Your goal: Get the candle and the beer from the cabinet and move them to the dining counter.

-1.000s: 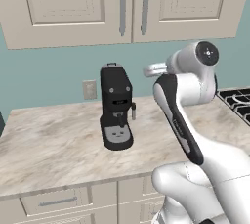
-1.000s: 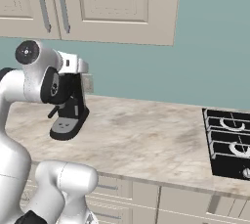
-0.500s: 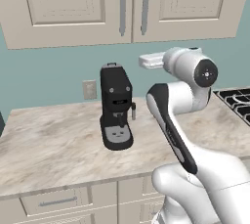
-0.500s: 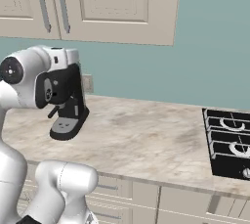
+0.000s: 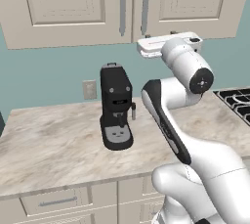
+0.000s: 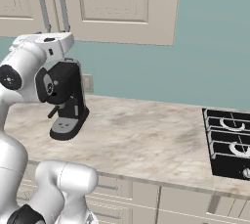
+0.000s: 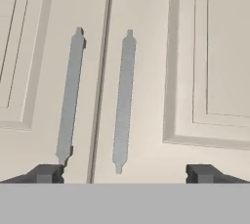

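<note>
The cabinet [image 5: 132, 8] hangs on the wall above the table [image 5: 53, 145], its double doors shut, so the candle and the beer, if inside, are hidden behind them; opening a door looks like the step in hand, and the carrying part of the task is not yet begun; the arm is raised with the hand level just under the doors, presumably to face the handles squarely; a black coffee machine [image 5: 116, 106] stands on the table below; two grey bar handles [image 7: 123, 100] flank the door seam; the pincer [image 7: 124, 173] is spread wide with nothing in it, its tips straddling the lower handle ends.
</note>
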